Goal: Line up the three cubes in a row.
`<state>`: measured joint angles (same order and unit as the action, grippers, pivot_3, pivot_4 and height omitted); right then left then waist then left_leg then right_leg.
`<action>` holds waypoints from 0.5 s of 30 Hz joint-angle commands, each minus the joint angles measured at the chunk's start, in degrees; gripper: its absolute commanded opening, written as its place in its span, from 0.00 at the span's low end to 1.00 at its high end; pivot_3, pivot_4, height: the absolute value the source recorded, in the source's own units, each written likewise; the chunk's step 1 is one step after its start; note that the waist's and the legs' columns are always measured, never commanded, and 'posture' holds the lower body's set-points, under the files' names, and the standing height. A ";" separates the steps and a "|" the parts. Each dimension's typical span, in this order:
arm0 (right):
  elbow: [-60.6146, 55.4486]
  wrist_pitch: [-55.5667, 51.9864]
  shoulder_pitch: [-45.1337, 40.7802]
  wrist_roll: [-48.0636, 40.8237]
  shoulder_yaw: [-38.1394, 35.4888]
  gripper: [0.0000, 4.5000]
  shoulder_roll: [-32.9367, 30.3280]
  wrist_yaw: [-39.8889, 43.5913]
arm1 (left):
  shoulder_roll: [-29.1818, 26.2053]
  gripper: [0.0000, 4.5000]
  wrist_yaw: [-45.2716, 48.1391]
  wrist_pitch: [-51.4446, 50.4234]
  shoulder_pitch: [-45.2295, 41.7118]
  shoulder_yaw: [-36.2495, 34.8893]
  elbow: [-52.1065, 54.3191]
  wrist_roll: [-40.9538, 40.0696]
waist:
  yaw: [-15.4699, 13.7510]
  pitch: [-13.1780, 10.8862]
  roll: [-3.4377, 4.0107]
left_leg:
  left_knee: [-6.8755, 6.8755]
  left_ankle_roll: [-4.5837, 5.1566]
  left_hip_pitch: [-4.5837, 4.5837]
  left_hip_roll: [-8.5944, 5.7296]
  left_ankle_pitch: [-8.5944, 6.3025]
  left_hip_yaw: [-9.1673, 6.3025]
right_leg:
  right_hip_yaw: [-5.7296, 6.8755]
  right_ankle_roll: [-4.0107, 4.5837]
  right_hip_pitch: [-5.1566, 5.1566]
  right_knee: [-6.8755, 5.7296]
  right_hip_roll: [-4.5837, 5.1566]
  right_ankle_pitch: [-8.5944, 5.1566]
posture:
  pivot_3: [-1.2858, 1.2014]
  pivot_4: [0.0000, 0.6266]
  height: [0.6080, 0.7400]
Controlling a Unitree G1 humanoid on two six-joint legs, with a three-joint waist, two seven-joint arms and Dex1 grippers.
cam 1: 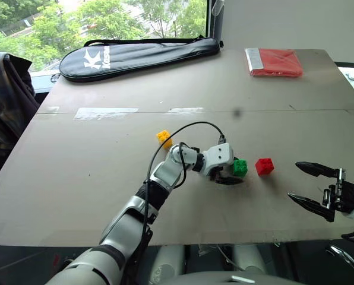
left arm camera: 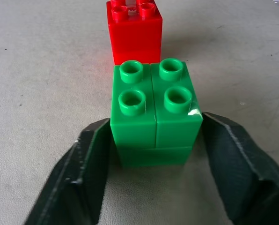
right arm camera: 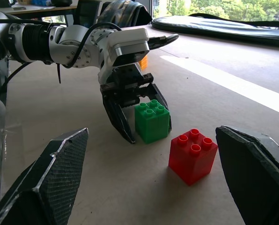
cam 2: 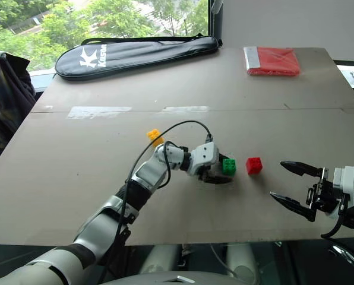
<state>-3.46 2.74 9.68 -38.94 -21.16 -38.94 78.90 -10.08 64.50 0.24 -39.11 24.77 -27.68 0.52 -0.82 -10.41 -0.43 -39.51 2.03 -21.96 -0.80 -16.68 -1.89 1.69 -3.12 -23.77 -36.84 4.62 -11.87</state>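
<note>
The way to the green cube from the left is taken up by the left gripper, its fingers flanking the cube. A narrow gap is left between green and red cube (studs upward). Bare table is seen around the yellow cube.
</note>
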 commanded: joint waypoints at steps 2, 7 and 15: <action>-0.46 0.43 -0.31 -0.39 -1.59 1.00 -0.83 0.41 | -1.06 0.98 -1.40 0.46 0.34 -0.31 1.67 1.07 | 0.02 0.00 0.00 | 0.00 0.00 0.01 0.00 0.00 0.00 | 0.00 0.00 0.00 0.00 0.00 0.00 | 0.52 0.24 0.65; 0.11 0.41 -0.45 -0.34 -1.44 1.00 -0.79 0.98 | -5.18 0.98 -0.86 -3.66 0.98 -4.40 8.79 -2.52 | 0.20 0.00 0.01 | 0.00 0.00 0.02 0.02 0.00 0.00 | -0.01 0.00 0.00 -0.02 -0.01 0.00 | 0.52 0.24 0.65; 0.57 -0.38 -0.99 -2.29 -1.72 1.00 -0.24 2.25 | -11.13 0.98 -5.14 -17.87 13.47 -14.84 39.82 -15.88 | 0.04 0.00 0.04 | 0.00 -0.01 0.01 0.04 0.00 0.03 | -0.08 0.01 -0.01 -0.01 0.06 0.00 | 0.52 0.24 0.65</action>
<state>-1.95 2.55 8.71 -39.43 -21.10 -38.98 80.66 -21.18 61.98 -13.75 -28.07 13.07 3.46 -10.34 -0.79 -10.41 -0.40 -39.51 2.02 -21.98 -0.76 -16.67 -1.86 1.61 -3.11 -23.78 -36.81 4.69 -11.87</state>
